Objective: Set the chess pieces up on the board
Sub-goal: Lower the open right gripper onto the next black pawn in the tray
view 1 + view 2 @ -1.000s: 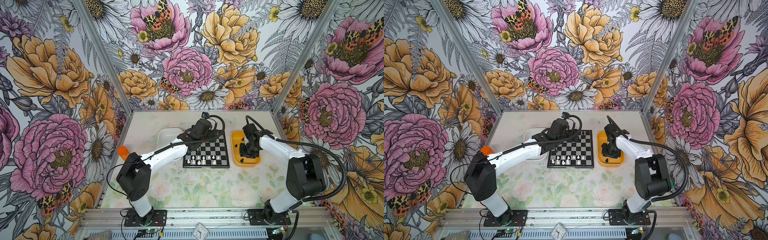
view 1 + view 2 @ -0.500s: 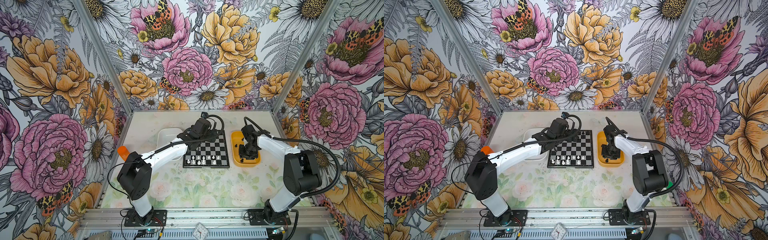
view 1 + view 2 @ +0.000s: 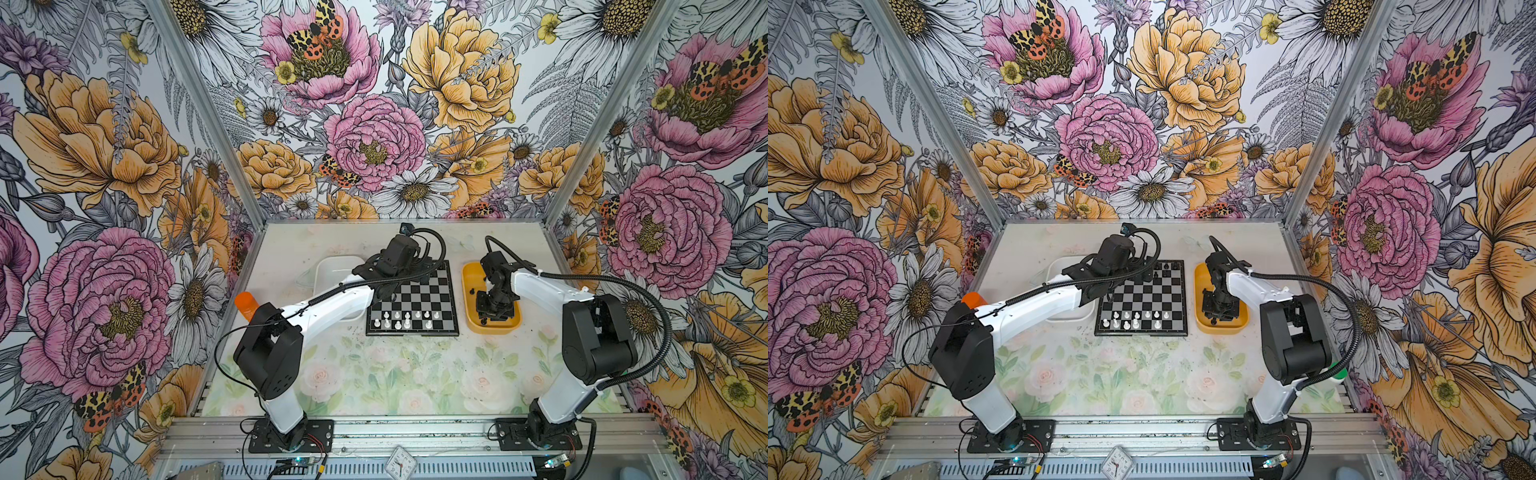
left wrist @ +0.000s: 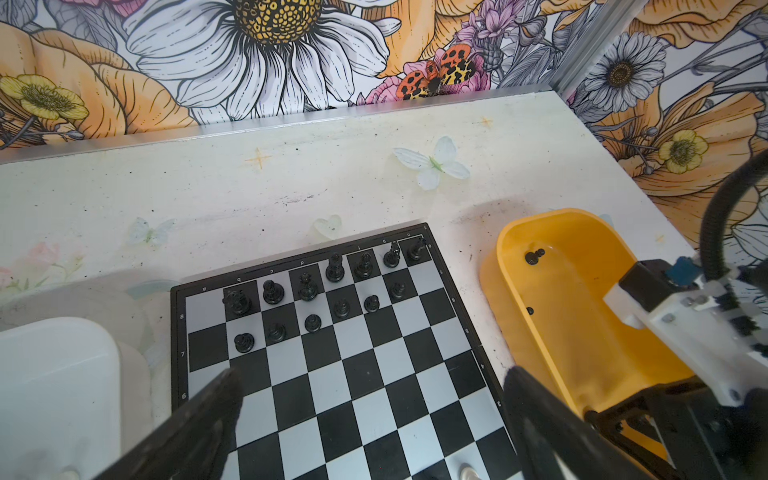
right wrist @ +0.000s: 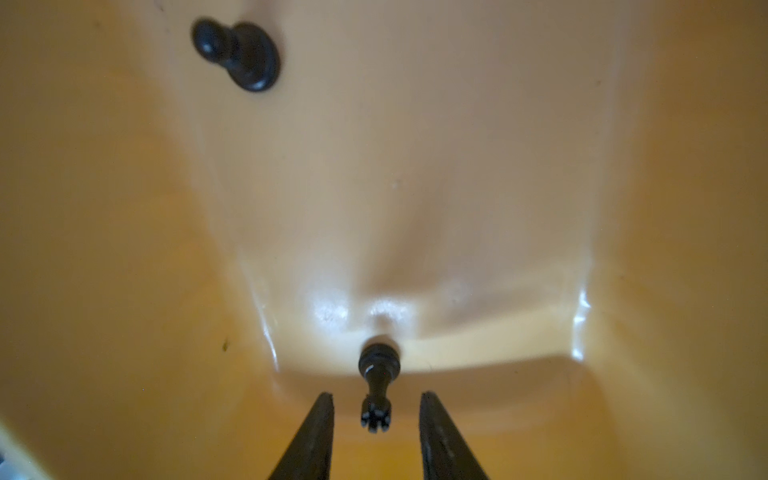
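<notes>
Black rook [image 5: 376,386] in yellow tray [image 5: 623,208], straddled by right gripper [image 5: 377,397], jaws parted, not touching, lined up for pinching; left gripper [image 4: 374,374] spread wide over board [image 4: 415,332].

- Left arm [image 3: 332,303] and right arm [image 3: 548,291]: smooth white link shells.
- Joint housings [image 3: 270,357]: bulky, matte black, rounded, with small holes on the side.
- Corrugated hose [image 3: 582,276]: ribbed black, one along each arm; a thin black wire [image 3: 220,345] loops by the left housing.
- Base plates [image 3: 291,434]: flat, black, bolted, at the near edge.
- Wrist bracket [image 4: 685,316]: white, small screws, blue connector above.
- Left gripper [image 4: 372,374] and right gripper [image 5: 377,395]: black fingers [image 5: 311,440], slim, tapering to points.
</notes>
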Motion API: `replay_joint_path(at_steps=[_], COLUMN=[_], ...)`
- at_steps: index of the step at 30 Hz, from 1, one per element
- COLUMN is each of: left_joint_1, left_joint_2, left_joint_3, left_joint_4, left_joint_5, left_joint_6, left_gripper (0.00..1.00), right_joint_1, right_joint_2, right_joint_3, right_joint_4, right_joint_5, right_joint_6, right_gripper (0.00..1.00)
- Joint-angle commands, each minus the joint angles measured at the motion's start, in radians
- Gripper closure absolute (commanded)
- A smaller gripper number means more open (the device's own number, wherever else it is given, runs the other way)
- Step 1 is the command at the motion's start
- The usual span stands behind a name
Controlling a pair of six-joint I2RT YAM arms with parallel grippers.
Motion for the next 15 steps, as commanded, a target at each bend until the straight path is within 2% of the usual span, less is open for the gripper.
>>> replay_joint_path(at_steps=[1, 15], left_joint_1=[0.013, 0.02], left_joint_2=[0.007, 0.017], left_joint_3=[0.023, 0.033], left_joint_4=[-0.013, -0.014], left_joint_5=[0.019, 0.024], left_joint_6=[-0.003, -0.004], left_gripper=[0.01, 0.01], right_joint_1=[0.005, 0.003], right_joint_2=[0.014, 0.036], right_joint_3=[-0.007, 0.0], right_joint_4=[0.023, 0.026], right_joint_5=[0.018, 0.015], right_joint_6=[-0.009, -0.015], right_gripper=[0.65, 0.74])
